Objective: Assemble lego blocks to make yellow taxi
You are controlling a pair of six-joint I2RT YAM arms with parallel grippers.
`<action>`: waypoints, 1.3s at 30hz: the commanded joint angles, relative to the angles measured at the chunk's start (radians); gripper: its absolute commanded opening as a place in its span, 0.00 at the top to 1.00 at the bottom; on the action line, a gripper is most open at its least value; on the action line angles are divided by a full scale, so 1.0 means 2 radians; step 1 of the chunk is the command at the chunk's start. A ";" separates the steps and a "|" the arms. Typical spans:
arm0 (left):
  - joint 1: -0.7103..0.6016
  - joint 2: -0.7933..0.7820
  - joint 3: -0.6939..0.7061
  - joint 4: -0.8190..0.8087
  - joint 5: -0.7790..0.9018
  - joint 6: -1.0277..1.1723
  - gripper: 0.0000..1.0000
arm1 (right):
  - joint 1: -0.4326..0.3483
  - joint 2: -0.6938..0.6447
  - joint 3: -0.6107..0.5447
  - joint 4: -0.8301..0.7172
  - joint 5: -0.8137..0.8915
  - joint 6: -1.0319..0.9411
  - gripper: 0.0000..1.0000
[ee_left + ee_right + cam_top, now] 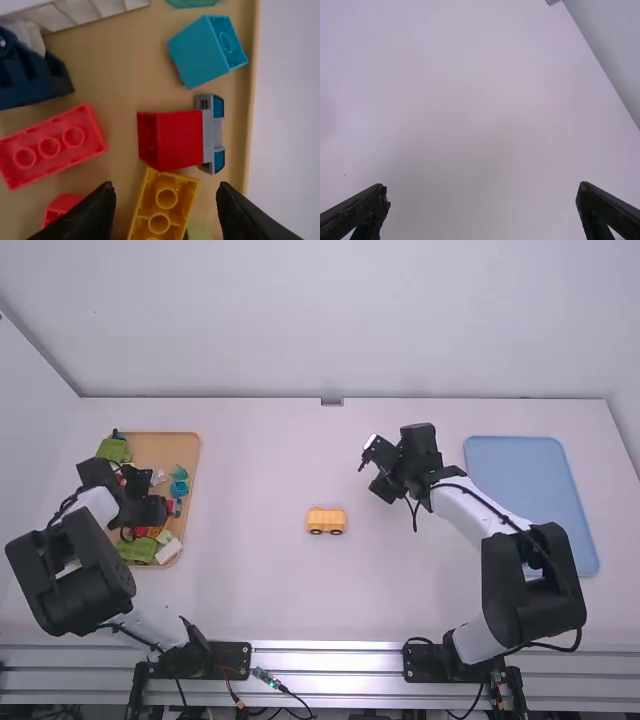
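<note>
**Yellow car on white table, right gripper wide**

High view: pale walls [300, 320] rise behind the white table [250, 460]. The yellow car [326, 521] stands near its middle, long axis left to right, wheels toward the arm bases. The left gripper [150, 508] is over the wooden tray [195, 460]; the right gripper [376, 454] is beyond the car, short of the blue tray [525, 500].

Left wrist view: fingers half open above a yellow brick [166, 197], hollow red block [180, 140] touching its end.

Right wrist view: fingers wide over bare tabletop.
</note>
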 commanded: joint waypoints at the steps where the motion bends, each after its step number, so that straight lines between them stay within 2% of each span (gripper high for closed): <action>1: -0.002 -0.011 -0.009 -0.009 -0.024 0.010 0.45 | -0.001 -0.008 0.011 0.001 -0.004 0.001 0.01; 15: -0.002 -0.011 -0.009 -0.025 -0.060 -0.023 0.50 | 0.000 -0.008 0.011 0.000 -0.004 0.001 0.01; 18: -0.002 -0.011 -0.009 -0.030 -0.061 -0.022 0.37 | -0.001 -0.008 0.011 -0.002 -0.005 0.001 0.01; 23: -0.002 -0.011 -0.010 -0.033 -0.061 -0.019 0.38 | 0.000 -0.008 0.011 -0.001 -0.004 0.001 0.01; 27: -0.002 -0.011 -0.019 -0.012 -0.061 -0.005 0.42 | -0.001 -0.008 0.011 -0.001 -0.004 0.001 0.01; 29: -0.002 -0.011 -0.030 0.014 -0.061 -0.013 0.50 | 0.000 -0.008 0.011 -0.001 -0.005 0.001 0.01; 32: -0.002 -0.011 -0.045 0.033 -0.060 -0.004 0.51 | 0.000 -0.008 0.011 -0.001 -0.004 0.001 0.01; 35: -0.002 -0.011 -0.061 0.043 -0.061 0.017 0.59 | 0.000 -0.008 0.011 -0.001 -0.004 0.001 0.01; 39: -0.002 -0.011 -0.070 0.046 -0.060 0.017 0.58 | 0.000 -0.008 0.011 -0.001 -0.005 0.001 0.01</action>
